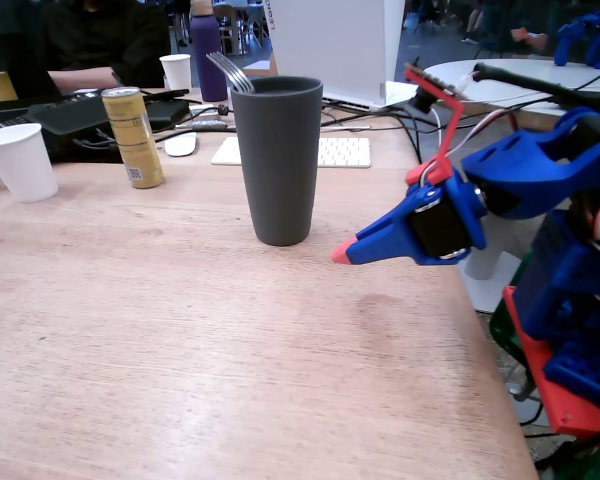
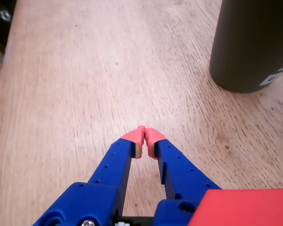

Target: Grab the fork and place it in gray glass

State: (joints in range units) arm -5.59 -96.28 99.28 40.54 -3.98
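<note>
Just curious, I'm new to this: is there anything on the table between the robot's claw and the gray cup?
Nothing. In both views only bare wooden table separates the closed end effector from the gray cup, which already holds the fork.

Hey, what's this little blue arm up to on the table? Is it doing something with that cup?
Nothing is being handled at this moment. The fork already stands in the gray glass, tines poking above the rim. The blue arm's tool is shut and empty, hovering low over the bare wooden table to the right of the glass in the fixed view, clear of it. A gold can and white paper cups sit farther back, untouched.
</note>
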